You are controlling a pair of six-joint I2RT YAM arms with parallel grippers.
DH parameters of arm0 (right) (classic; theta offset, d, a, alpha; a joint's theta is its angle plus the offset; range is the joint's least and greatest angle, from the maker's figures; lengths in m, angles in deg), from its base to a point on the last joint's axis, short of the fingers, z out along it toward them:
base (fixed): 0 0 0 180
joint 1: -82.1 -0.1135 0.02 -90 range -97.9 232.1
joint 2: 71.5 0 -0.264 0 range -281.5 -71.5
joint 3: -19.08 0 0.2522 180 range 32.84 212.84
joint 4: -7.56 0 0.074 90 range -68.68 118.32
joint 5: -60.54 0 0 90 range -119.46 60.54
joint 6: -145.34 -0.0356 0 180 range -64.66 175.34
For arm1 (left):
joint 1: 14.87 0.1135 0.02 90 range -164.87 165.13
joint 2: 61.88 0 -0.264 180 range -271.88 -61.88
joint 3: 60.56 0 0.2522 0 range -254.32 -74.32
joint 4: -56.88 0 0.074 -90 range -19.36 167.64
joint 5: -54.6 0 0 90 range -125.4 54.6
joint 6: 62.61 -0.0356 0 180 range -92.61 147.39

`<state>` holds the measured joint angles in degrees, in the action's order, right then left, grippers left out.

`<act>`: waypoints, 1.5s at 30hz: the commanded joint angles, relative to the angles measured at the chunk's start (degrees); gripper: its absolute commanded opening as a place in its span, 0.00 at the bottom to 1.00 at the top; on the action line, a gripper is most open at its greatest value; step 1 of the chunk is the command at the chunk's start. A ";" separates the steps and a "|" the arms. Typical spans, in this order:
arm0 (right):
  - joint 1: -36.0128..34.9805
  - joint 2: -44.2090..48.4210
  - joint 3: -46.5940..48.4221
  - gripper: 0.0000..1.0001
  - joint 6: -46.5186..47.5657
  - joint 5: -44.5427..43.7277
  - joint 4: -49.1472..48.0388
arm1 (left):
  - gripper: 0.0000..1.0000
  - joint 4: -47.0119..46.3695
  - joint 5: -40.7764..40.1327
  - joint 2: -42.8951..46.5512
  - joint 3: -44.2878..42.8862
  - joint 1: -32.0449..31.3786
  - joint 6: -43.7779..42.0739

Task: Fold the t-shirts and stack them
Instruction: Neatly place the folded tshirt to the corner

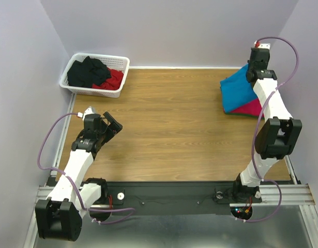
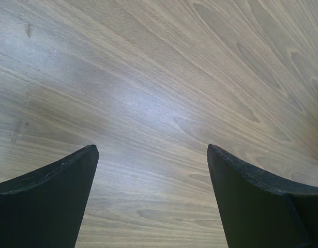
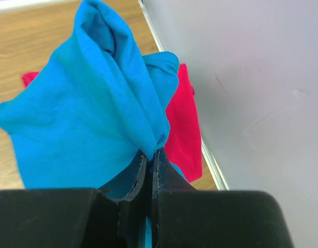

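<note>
At the table's far right, a turquoise-blue t-shirt (image 1: 236,93) lies folded on top of a pinkish-red t-shirt (image 1: 251,109). My right gripper (image 3: 150,151) is shut on a bunched fold of the blue t-shirt (image 3: 81,113), lifting that edge beside the wall. The red t-shirt (image 3: 183,124) shows beneath it in the right wrist view. In the top view the right gripper itself is hidden behind the arm's wrist. My left gripper (image 1: 111,124) hovers at the left side over bare wood, far from both shirts. Its jaws (image 2: 151,150) stand wide open with nothing between them.
A white lattice basket (image 1: 76,89) at the back left holds black and red cloth. The side wall (image 3: 252,93) runs close along the right of the shirts. Bare wooden tabletop (image 1: 169,129) lies between the two arms.
</note>
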<state>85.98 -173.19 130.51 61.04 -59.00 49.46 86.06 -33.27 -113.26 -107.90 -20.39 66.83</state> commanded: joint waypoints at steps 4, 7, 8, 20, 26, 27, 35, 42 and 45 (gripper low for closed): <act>3.59 -3.07 0.15 0.00 -1.82 1.24 -2.92 | 0.98 -1.45 -0.11 -0.13 -2.10 0.25 -0.94; 4.90 -5.01 0.77 0.01 -3.05 0.80 -2.83 | 0.98 -1.45 -0.20 -0.30 -2.01 0.25 -0.94; 5.26 -5.44 0.77 0.00 -3.40 0.80 -2.83 | 0.98 -1.45 -0.20 -0.39 -2.10 0.25 -0.94; 10.18 -10.98 2.17 0.01 -8.42 2.29 -3.18 | 0.98 -1.18 -0.37 -0.30 -2.10 0.25 -0.94; 11.24 -13.62 3.40 0.40 -8.94 0.45 -3.09 | 0.98 -0.92 -0.81 -0.39 -2.28 0.25 -0.86; 11.32 -13.88 3.58 0.50 -9.12 0.27 -3.09 | 0.98 -0.74 -0.73 -0.39 -2.28 0.25 -0.77; 11.15 -5.29 2.71 1.00 -11.58 10.71 -3.01 | 0.98 -0.83 -0.55 -0.22 -2.71 0.25 -1.12; 8.96 10.26 -11.13 1.00 -18.42 31.38 -3.09 | 0.98 -2.41 0.41 -0.74 -1.84 0.16 -0.07; 1.85 19.12 -18.28 1.00 -21.06 26.48 -3.35 | 0.98 -2.94 2.17 -0.39 -1.23 0.16 1.16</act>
<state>94.13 -161.86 118.18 44.91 -36.12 47.14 85.75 -32.81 -114.20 -108.10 -20.39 66.92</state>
